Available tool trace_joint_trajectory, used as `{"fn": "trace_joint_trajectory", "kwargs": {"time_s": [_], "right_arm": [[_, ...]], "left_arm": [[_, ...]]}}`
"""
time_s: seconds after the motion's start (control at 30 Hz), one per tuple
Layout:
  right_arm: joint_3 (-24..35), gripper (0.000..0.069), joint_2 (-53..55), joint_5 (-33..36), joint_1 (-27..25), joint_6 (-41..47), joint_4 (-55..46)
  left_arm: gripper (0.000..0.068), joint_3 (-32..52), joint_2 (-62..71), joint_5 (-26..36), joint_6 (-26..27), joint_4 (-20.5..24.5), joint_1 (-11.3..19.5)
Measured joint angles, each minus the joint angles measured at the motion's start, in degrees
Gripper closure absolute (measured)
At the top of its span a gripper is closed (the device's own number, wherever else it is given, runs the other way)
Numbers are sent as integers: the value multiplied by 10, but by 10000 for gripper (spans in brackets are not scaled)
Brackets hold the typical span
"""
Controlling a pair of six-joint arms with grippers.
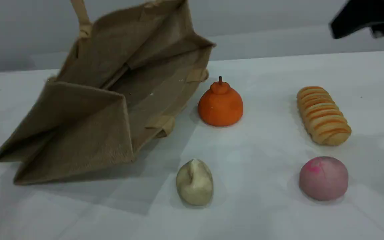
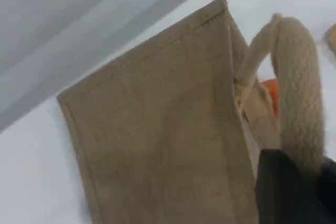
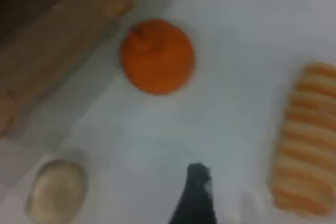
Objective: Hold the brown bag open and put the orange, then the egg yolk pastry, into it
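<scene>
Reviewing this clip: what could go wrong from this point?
The brown bag is held up by one handle in the left end effector, its mouth slanted; a slip could collapse it. The orange sits close beside the bag, so the open right end effector might nudge the fabric while grasping.

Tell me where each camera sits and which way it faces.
Scene view: fixed, slanting down across the table; brown bag, orange, egg yolk pastry; right gripper top right.
Left wrist view: beside the bag's side panel; left gripper shut on its handle.
Right wrist view: above the table, looking down; own fingertip at bottom.
Shared: scene and right wrist views both show orange and pastry.
</scene>
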Motion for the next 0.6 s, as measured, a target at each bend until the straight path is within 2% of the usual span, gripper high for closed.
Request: {"fn": "trace_joint_trajectory", "kwargs": {"time_s": [0.17, 0.3, 0.6], "right_arm": [[-24, 140, 46, -12, 55, -90, 60], [-44, 140, 91, -24, 87, -127, 87], [-112, 140, 206, -22, 118, -177, 122]], "left_arm": [[594, 0, -14, 0, -1, -1, -1], [594, 0, -17, 0, -2, 12, -1], [594, 0, -17, -1, -20, 27, -1]]}}
